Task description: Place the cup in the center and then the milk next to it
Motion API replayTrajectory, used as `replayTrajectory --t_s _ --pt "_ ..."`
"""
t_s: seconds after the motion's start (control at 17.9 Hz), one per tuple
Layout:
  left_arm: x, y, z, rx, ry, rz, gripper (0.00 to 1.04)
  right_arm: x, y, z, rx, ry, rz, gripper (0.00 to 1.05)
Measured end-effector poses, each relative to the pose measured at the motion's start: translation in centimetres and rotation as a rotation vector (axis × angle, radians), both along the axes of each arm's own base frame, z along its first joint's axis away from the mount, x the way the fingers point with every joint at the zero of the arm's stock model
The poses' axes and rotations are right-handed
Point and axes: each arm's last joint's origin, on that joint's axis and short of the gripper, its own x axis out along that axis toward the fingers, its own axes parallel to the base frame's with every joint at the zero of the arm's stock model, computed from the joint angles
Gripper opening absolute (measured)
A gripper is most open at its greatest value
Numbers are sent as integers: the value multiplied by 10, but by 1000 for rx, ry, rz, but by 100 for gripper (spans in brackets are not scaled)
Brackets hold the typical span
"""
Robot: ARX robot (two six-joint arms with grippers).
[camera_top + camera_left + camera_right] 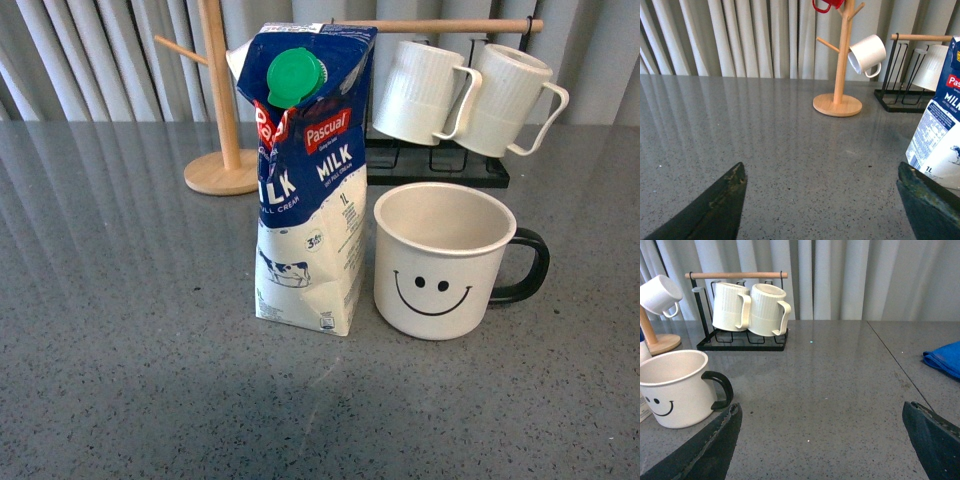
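Observation:
The cup (440,262), an off-white mug with a black smiley face and black handle, stands upright on the grey table, handle pointing right. The milk (305,180), a blue-and-white Pascual carton with a green cap, stands upright just left of it, a narrow gap between them. Neither arm shows in the front view. My left gripper (822,187) is open over bare table, the milk (940,125) just beyond one fingertip. My right gripper (822,427) is open and holds nothing, the cup (675,387) off to one side of it.
Behind stands a wooden mug tree (222,100) with a small white cup (867,54) and a red one on its pegs. A black rack (440,165) at the back right carries two ribbed white mugs (460,95). A blue cloth (945,359) lies far right.

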Motion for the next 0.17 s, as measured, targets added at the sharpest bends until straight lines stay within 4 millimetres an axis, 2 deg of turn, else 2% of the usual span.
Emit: replayTrajectory --t_s 0.06,0.17 --pt "0 0 0 2 0 0 98 0 0 0 0 0 0 98" --pt "0 0 0 2 0 0 98 0 0 0 0 0 0 98"
